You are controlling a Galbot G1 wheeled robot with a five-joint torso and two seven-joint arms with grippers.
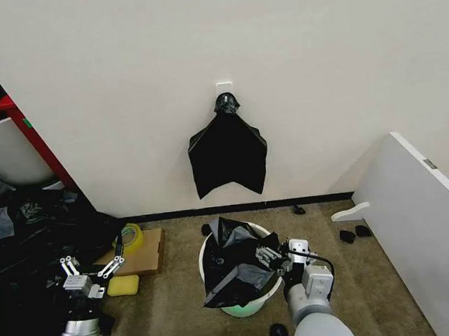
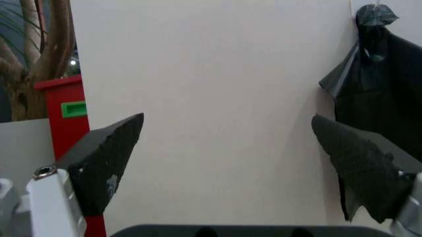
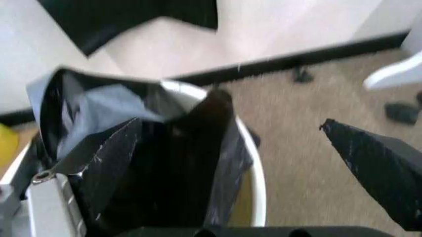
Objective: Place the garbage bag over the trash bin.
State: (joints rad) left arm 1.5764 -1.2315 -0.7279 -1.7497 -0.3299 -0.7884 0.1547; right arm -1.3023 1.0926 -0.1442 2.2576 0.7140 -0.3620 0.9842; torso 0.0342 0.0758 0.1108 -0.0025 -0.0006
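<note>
Nearest us, our right gripper point(image 1: 274, 259) hovers at the bin's point(image 1: 271, 289) 3 o'clock rim, jaws spread wide and gripping nothing. We judge the job partly done: the bag point(image 1: 234, 264) sits in the bin with its mouth up, long axis roughly vertical, draped over the 8 o'clock rim while the 3 o'clock rim stays bare. Our left gripper point(image 1: 92, 265) idles wide open, well apart at 9 o'clock.

Head view: high, facing down at wall and floor.
Left wrist: level, facing the wall.
Right wrist: close over trash bin point(image 3: 254, 163).
Shared: hanging bags point(image 1: 228, 154).
</note>
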